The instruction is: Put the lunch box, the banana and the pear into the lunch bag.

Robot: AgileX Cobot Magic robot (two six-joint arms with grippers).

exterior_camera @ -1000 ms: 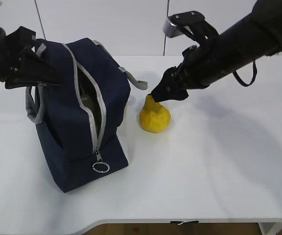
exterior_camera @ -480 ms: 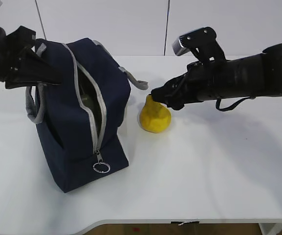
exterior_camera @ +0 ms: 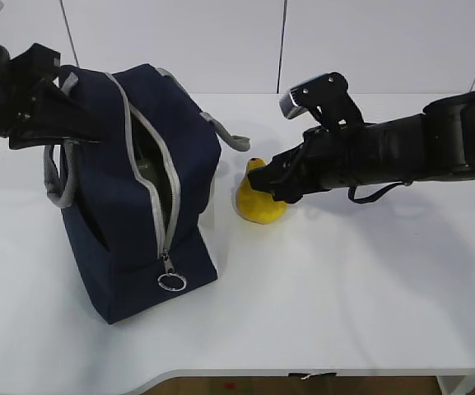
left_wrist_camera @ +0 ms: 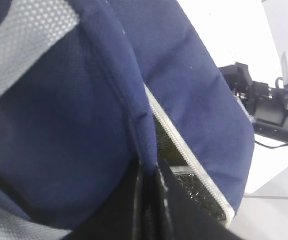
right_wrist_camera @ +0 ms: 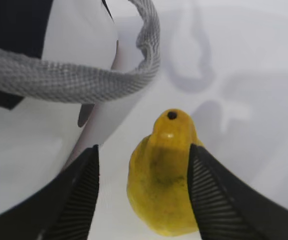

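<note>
The navy lunch bag (exterior_camera: 114,230) stands on the left of the white table with its zipper open. It fills the left wrist view (left_wrist_camera: 59,125). A pale green lunch box (exterior_camera: 148,169) shows inside through the opening, also in the left wrist view (left_wrist_camera: 166,147). My left gripper (exterior_camera: 81,123) is shut on the bag's top edge (left_wrist_camera: 148,172). The yellow pear (exterior_camera: 259,206) stands just right of the bag. My right gripper (exterior_camera: 262,183) is open with its jaws on either side of the pear (right_wrist_camera: 166,175); the right finger (right_wrist_camera: 208,190) is against it. The banana is out of view.
A grey webbing handle (right_wrist_camera: 84,80) hangs from the bag just beyond the pear, also visible in the exterior view (exterior_camera: 229,136). The zipper's ring pull (exterior_camera: 170,282) hangs low on the bag's front. Bare table (exterior_camera: 344,288) lies to the right and front.
My right arm has lowered and moved left; its jaws went from above the pear's neck to straddling the pear. The left gripper and bag have not moved.
</note>
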